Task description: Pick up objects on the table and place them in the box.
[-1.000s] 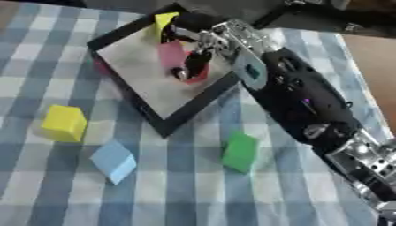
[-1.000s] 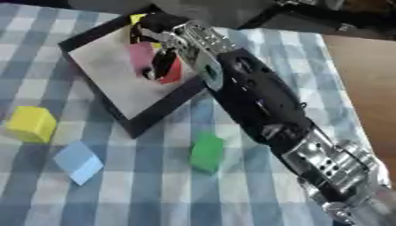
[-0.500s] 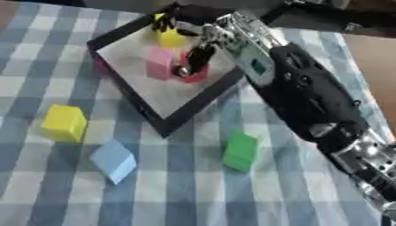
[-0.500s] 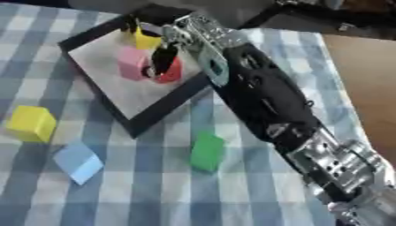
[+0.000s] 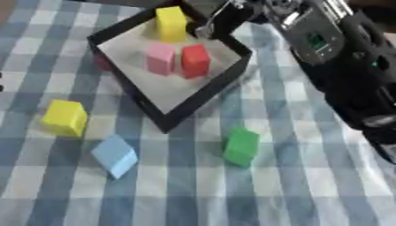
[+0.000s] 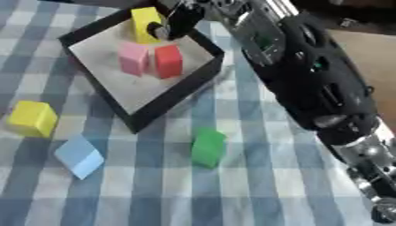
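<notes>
Pink's down! The small pink block now stands free on the pale floor of the shallow black-rimmed square box [image 5: 203,96], close to the red block on its right, with the tall yellow block [image 5: 171,24] behind them at the far corner. A second ago your right hand [image 6: 179,18] was curled round that pink block; now it has lifted back to the box's far rim and carries nothing. Its fingers look dark and bunched up there, so I can't tell whether they're spread or closed.

That makes three in the box. Left on the blue-and-white checked desk [image 5: 309,185]: the yellow cube [image 5: 66,117], the light blue cube [image 5: 115,155] and the green block [image 5: 241,146], all well apart from each other. Green sits nearest your arm and looks like the natural next pick. Just a bit of your left hand's fingers shows at the left edge.
</notes>
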Action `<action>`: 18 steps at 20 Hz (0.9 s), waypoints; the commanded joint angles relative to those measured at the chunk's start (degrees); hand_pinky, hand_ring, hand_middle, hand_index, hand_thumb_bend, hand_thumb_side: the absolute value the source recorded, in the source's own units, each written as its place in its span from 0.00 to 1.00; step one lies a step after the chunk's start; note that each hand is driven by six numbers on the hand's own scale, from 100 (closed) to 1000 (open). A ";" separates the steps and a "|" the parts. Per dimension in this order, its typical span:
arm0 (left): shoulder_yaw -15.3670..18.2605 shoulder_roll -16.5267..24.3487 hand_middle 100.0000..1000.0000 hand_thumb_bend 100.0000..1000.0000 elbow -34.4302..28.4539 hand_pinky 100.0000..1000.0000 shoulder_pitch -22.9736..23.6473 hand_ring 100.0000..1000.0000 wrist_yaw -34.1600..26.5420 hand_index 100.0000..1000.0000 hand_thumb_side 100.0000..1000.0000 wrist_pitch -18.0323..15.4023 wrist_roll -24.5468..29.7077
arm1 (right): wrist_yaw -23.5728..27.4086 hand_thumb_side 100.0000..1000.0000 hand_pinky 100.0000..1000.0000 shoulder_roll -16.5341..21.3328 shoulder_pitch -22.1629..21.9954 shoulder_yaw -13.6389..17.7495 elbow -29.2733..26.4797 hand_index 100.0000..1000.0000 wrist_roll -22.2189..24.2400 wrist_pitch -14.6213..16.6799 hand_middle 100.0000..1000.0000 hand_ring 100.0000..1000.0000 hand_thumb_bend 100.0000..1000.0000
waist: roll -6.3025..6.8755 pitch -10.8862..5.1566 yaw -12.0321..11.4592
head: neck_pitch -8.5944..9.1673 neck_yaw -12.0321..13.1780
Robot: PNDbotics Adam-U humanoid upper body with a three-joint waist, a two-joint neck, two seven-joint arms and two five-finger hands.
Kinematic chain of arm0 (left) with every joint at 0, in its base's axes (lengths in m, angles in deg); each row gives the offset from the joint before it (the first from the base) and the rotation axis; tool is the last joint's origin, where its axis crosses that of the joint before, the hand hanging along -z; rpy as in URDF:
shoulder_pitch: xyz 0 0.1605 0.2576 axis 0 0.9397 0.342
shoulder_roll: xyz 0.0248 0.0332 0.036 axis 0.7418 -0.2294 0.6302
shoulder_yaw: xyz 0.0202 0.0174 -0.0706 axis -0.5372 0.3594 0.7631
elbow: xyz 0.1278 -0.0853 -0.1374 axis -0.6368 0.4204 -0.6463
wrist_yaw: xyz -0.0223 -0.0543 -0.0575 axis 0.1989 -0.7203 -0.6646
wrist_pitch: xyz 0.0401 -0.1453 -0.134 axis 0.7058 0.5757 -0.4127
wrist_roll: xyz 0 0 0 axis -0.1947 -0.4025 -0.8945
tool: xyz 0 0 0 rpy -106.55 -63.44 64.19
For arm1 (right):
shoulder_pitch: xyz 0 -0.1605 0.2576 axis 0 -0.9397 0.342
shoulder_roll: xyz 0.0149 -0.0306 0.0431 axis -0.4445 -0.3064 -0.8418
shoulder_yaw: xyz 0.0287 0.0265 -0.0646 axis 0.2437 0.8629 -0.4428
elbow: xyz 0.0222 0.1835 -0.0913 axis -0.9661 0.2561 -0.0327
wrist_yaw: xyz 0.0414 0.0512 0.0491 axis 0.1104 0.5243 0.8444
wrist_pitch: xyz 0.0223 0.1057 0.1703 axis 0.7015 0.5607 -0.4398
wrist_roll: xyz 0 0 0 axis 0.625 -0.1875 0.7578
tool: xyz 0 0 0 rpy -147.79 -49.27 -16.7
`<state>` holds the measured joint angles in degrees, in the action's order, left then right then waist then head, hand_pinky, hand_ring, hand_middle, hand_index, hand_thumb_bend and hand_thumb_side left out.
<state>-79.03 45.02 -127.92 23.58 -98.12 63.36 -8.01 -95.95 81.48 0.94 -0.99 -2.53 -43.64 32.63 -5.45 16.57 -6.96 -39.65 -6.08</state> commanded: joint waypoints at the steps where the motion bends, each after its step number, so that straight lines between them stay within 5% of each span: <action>1: 1.26 2.13 0.81 0.29 -0.51 0.72 0.15 0.72 0.26 0.82 0.71 -0.29 -0.88 | 2.72 0.07 0.88 5.56 -0.77 1.52 -5.16 0.88 -1.02 1.86 0.76 0.83 0.24 | -0.16 -2.35 0.41 | -0.34 1.36; 12: 1.30 2.35 0.81 0.29 -0.30 0.72 0.36 0.72 0.40 0.82 0.72 -0.29 -1.14 | 13.10 0.06 0.88 22.41 -13.37 -0.49 -22.03 0.85 -2.85 12.21 0.74 0.82 0.27 | 0.59 -1.59 0.28 | 0.22 1.72; 18: 1.18 2.37 0.81 0.29 -0.31 0.72 0.18 0.72 0.45 0.82 0.72 -0.23 -0.98 | 18.47 0.06 0.89 29.30 -19.87 0.81 -27.92 0.86 0.17 17.62 0.75 0.83 0.27 | 0.63 -1.17 -0.18 | 0.32 1.77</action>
<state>-78.24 45.54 -127.73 24.42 -97.92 63.15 -9.00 -78.76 107.80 -19.38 -1.37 -28.88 -44.05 49.12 -5.43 16.29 -7.14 -39.63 -4.19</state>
